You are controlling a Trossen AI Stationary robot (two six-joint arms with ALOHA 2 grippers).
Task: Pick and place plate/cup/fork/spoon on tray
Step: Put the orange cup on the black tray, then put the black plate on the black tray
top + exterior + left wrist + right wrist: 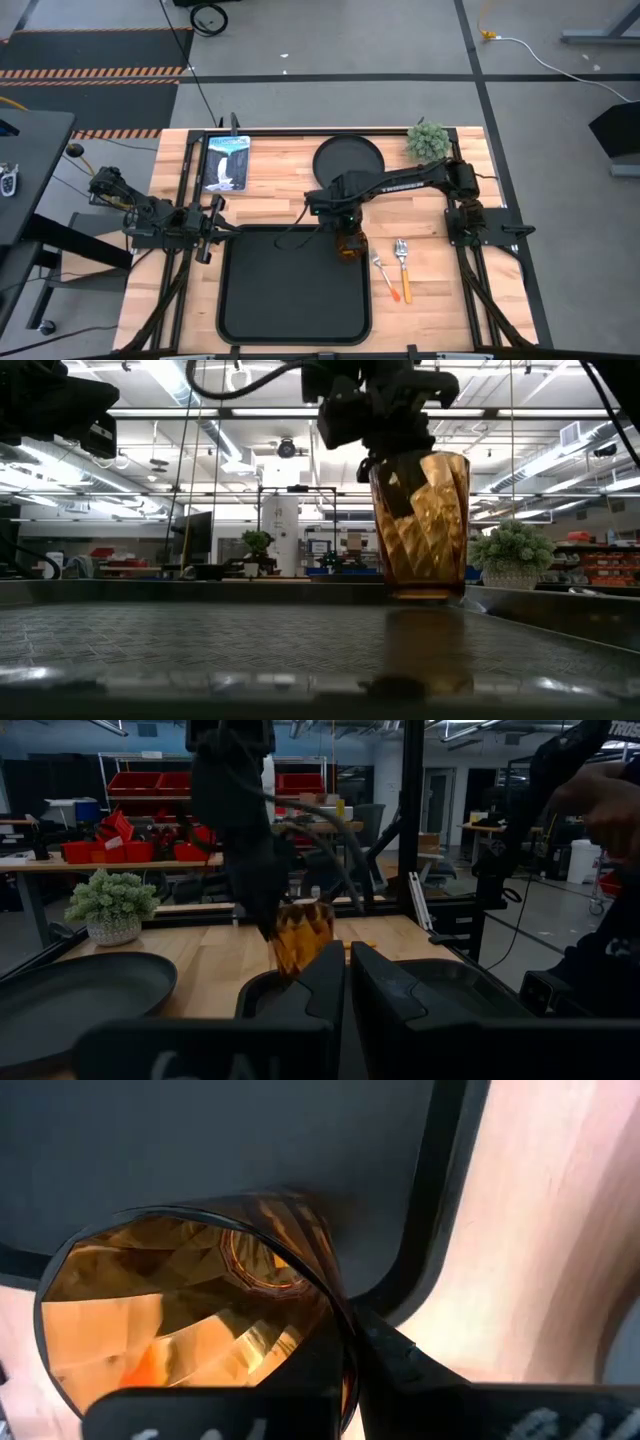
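Note:
The amber cup [350,245] is upright over the far right corner of the black tray [260,300], and my right gripper [343,228] is shut on it from above. The cup also shows in the low view [420,525] and the right wrist view [190,1315]. The round black plate [348,160] lies on the table beyond the tray. The fork [404,268] and the spoon [386,278] lie side by side on the table right of the tray. My left gripper [213,232] is shut and empty by the tray's far left corner. My right gripper holds the cup by its rim [335,1305], one finger inside [397,495] and one outside. The fingers come from above, pointing down. The cup stands upright with its base [425,595] at the tray's floor; whether it touches the floor, I cannot tell.
A small potted plant [428,140] stands at the far right of the table and a framed picture [225,162] lies at the far left. A person's hand [600,800] shows beyond the table in the left wrist view.

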